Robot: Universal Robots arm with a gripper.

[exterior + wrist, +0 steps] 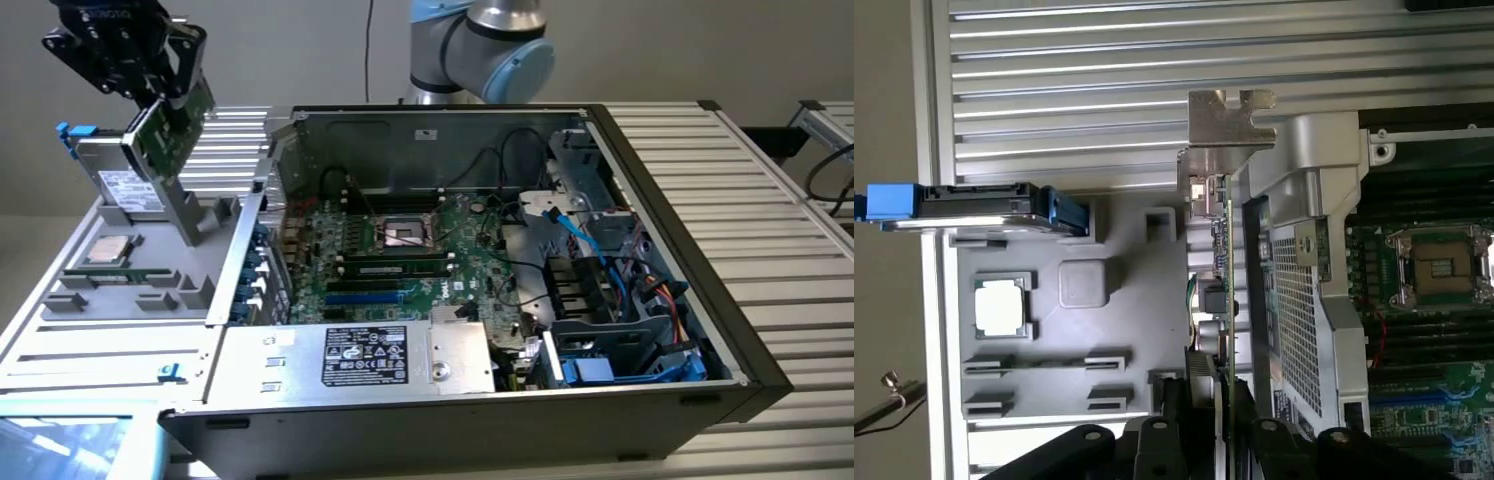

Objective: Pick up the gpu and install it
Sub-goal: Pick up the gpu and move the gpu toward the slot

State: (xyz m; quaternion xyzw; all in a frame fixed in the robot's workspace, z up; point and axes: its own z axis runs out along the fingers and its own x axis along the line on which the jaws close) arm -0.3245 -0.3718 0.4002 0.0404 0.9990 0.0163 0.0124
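- While the open computer case (441, 440) sits on the desk (781, 200), cables (587, 240) hide parts of its motherboard (400, 262).
- Grey parts tray (120, 320): just beside the case's outer wall.
- End effector (163, 95): outside the case, partly cut off, clamped on the gpu (171, 135), hiding its top edge.

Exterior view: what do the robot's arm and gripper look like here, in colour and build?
The arm is made of silver-grey metal segments with rounded light-blue caps on its joints. The gripper is black and angular, built up from plates and links. In the wrist view its fingers are likewise black, with rounded, knuckle-like joints.
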